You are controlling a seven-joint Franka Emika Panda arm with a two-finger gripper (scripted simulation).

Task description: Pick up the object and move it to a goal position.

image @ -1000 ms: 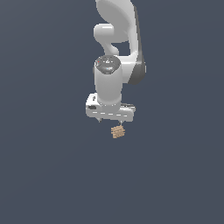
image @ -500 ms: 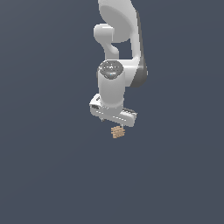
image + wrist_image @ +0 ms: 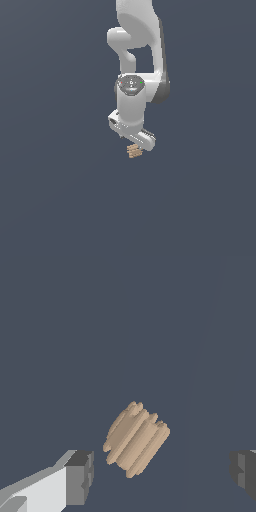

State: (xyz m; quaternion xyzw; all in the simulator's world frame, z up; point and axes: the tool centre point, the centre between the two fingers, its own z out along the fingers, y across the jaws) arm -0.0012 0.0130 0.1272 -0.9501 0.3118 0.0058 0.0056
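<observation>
The object (image 3: pixel 133 150) is a tiny tan ribbed block with darker grooves, right under the white hand in the exterior view. In the wrist view the block (image 3: pixel 136 438) lies tilted on the dark ground between the two grey fingertips. My gripper (image 3: pixel 135 145) is open: one fingertip (image 3: pixel 80 477) and the other (image 3: pixel 244 474) stand wide apart. Neither one touches the block. The block is nearer the first fingertip than the second. In the exterior view the hand hides the fingers.
The white arm (image 3: pixel 135 55) comes down from above. The ground (image 3: pixel 55 190) is a plain dark grey-blue surface. No other object, container or edge shows.
The hand has come down closer to the block and has turned, so it now sits askew in the exterior view. The block has stayed where it was.
</observation>
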